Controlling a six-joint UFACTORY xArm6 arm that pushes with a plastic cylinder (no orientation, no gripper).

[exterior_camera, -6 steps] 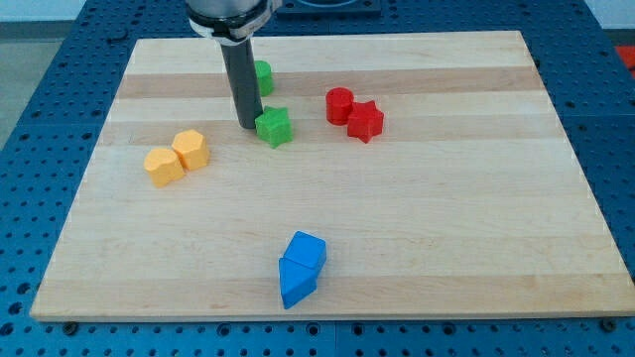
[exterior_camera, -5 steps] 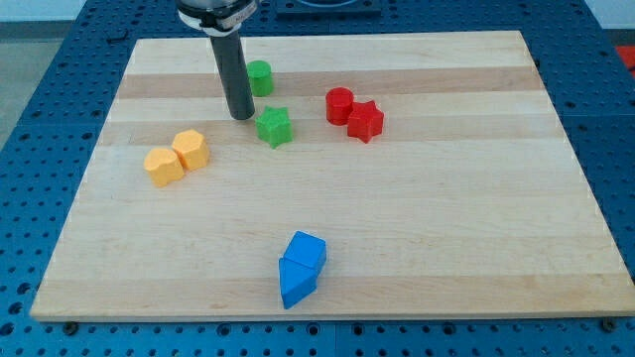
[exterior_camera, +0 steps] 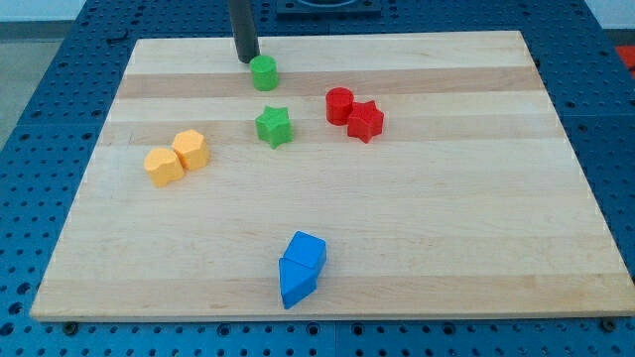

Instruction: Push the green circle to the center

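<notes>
My tip (exterior_camera: pixel 247 59) has swung from beside the green star block (exterior_camera: pixel 274 127) to behind the green circle block (exterior_camera: pixel 264 73), toward the view's top, ready to push it toward the wooden desk's (exterior_camera: pixel 446 218) centre; there is no pincer.

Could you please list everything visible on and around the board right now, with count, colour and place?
green circle: one, green, near the view's top, left of the middle.
green star: one, green, below the green circle.
red blocks: two, red, a round one and a star touching, right of the green star.
yellow blocks: two, yellow-orange, touching, at the view's left.
blue blocks: two, blue, touching, near the view's bottom.
wooden board: one, light wood, on a blue perforated table.
my tip: one dark rod, just up-left of the green circle.
</notes>
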